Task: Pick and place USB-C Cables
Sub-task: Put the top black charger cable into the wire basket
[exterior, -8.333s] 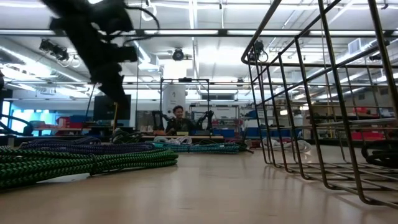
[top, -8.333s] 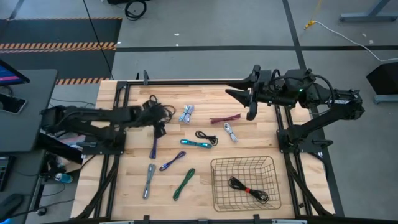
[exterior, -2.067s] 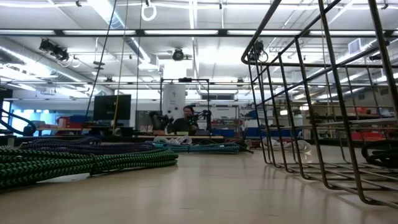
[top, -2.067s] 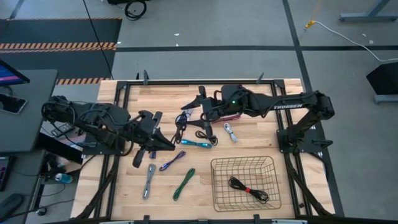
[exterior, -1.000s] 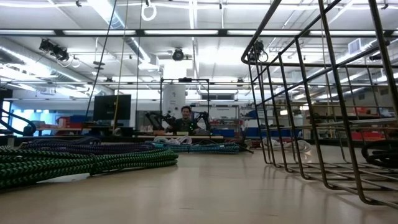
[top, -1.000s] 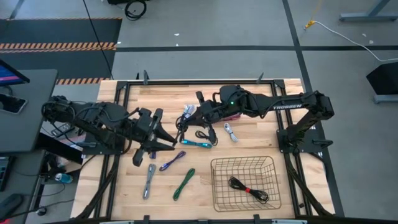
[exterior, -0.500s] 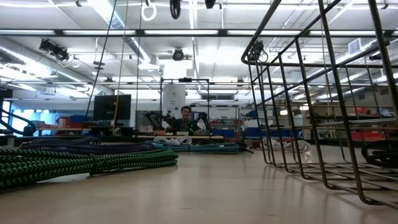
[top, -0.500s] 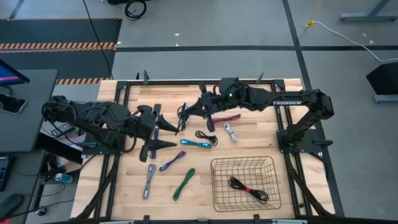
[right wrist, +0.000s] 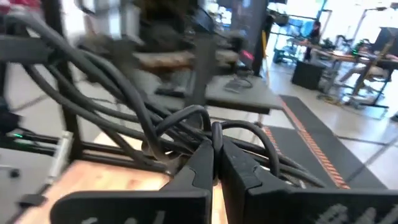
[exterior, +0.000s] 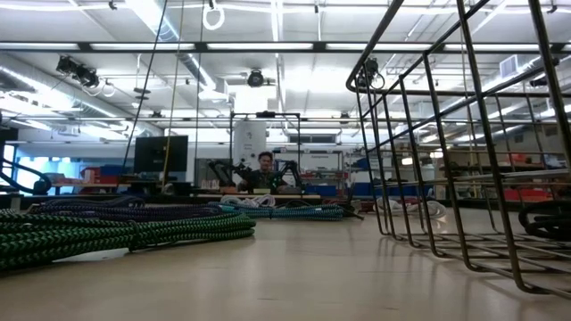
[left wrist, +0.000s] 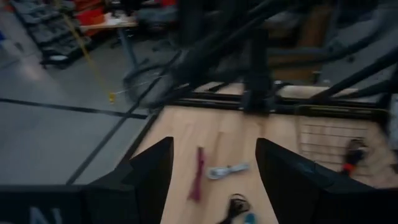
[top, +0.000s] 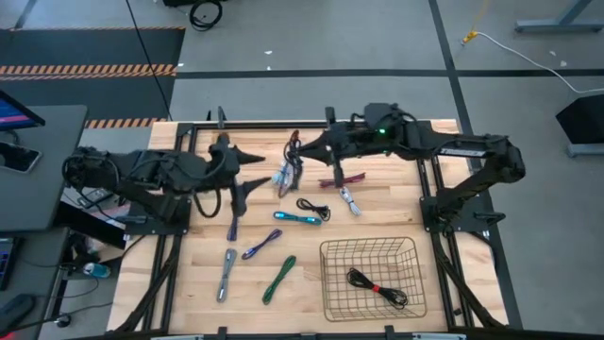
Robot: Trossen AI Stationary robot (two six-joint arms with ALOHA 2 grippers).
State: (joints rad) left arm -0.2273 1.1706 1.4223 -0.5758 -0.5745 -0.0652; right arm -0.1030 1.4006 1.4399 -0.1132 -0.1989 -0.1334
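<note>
My right gripper [top: 304, 148] [right wrist: 214, 148] is over the far middle of the table, shut on a black USB-C cable [top: 294, 159]. My left gripper [top: 251, 171] [left wrist: 213, 146] stands open to its left with nothing between its fingers. Loose cables lie flat on the wooden table: silver-blue [top: 283, 175], dark red [top: 342, 179], white [top: 350, 200], black [top: 313, 208], teal [top: 297, 218], two purple [top: 233, 225] [top: 261, 245], grey [top: 226, 274] and green [top: 279, 279]. The low view shows no gripper. My right gripper pinches the black cable between its two fingertips at one strand of its loops [right wrist: 216, 127]. The fingers point about level, coming from the table's right side. The cable's loops [right wrist: 186, 118] spread to both sides of the tips and hang clear of the table.
A brass-coloured wire basket [top: 326, 283] [exterior: 464, 134] stands at the near right with a black cable tied in red [top: 377, 286] inside. The green cable [exterior: 116, 234] and the teal one [exterior: 285, 211] lie low across the low view. A person [exterior: 264, 169] sits far behind the table.
My right gripper, now shut, has come down and reached in toward the middle, holding the black cable up clear of the table. My left gripper has swung toward the far edge and turned, its fingers apart and holding nothing.
</note>
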